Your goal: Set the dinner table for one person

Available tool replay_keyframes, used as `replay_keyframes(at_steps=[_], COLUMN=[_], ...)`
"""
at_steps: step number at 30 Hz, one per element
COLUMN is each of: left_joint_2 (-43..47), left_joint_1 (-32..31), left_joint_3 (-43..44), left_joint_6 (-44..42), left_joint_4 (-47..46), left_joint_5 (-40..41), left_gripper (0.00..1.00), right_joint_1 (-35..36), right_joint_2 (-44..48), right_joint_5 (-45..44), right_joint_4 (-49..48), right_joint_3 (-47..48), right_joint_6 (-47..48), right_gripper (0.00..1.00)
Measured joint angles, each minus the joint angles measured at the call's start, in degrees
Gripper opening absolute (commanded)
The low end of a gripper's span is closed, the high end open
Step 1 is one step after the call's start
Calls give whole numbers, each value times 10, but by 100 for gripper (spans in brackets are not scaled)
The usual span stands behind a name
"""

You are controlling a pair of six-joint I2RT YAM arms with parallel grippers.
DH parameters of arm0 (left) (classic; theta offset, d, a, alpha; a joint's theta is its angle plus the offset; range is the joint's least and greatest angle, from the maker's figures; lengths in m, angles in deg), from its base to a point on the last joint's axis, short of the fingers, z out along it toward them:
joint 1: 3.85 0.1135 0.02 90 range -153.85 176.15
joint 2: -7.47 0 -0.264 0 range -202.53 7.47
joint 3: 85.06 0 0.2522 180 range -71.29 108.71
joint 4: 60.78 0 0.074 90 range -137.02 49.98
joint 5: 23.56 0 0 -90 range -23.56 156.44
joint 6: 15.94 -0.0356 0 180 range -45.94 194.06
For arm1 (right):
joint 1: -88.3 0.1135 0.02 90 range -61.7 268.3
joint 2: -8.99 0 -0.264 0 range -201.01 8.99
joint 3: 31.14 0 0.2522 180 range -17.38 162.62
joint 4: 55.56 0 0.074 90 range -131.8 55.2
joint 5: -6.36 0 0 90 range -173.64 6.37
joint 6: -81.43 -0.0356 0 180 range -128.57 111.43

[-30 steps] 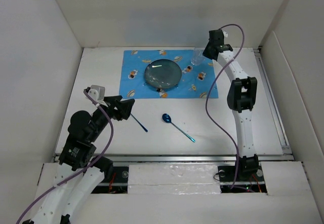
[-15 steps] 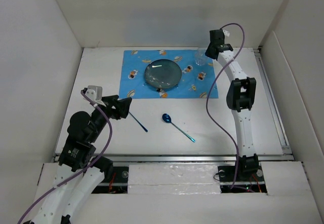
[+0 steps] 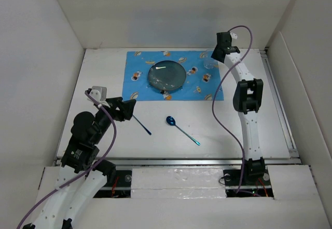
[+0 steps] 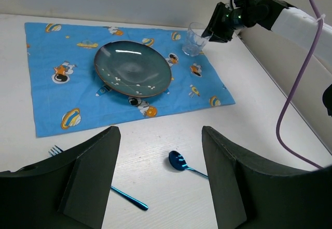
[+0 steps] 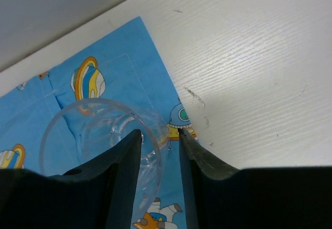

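Note:
A clear glass (image 3: 209,60) stands upright on the far right corner of the blue patterned placemat (image 3: 136,86), which lies on the white dinner table (image 3: 104,73). My right gripper (image 3: 213,57) straddles the glass's wall (image 5: 98,136), one finger inside and one outside, jaws slightly apart. A dark teal plate (image 3: 167,75) sits mid-mat. A blue fork (image 3: 141,125) and a blue spoon (image 3: 181,128) lie on the table in front of the mat. My left gripper (image 3: 127,108) is open and empty, hovering above the fork (image 4: 129,200), with the spoon (image 4: 179,161) between its fingers in its view.
White walls enclose the table on the left, back and right. A raised rail (image 3: 280,104) runs along the table's right side. The right arm's purple cable (image 3: 215,110) hangs over the table's right part.
The right gripper moved the glass a little to the right, from tilted to upright on the mat's corner. The left gripper barely shifted.

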Motion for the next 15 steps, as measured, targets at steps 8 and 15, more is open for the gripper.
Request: replay_keyframes(at_steps=[8,15], left_joint_2=[-14,-7], left_joint_1=[0,0], left_joint_3=[0,0], left_joint_6=[0,-2], left_joint_4=[0,1], left_joint_5=[0,3], left_gripper=[57,0], right_joint_1=[0,20], right_joint_2=[92,464], right_joint_5=[26,88], right_joint_4=[-35,-180], right_joint_3=[-142,-518], right_joint_6=[2,4], right_gripper=[48,0])
